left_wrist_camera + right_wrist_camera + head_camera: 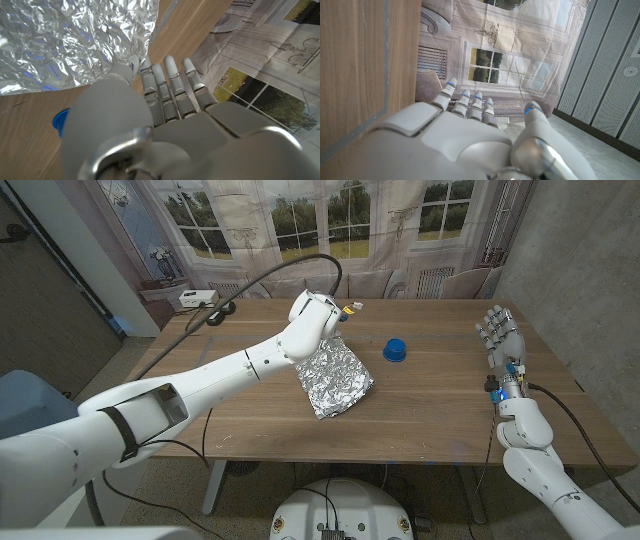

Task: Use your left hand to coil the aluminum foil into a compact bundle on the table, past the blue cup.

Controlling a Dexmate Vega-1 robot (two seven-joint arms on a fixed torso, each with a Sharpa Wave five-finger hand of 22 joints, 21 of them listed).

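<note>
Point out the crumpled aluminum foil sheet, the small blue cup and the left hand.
crumpled aluminum foil sheet (338, 383), head view, middle of the sheet.
small blue cup (395, 350), head view, its top.
left hand (316, 316), head view, back of the hand.

Foil's (335, 380) far edge behind left robot hand (318, 315)

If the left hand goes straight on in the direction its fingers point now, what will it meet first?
Probably nothing on the table: the left hand has its fingers reaching past the aluminum foil toward the table far edge and the printed backdrop. Depth is unclear.
</note>
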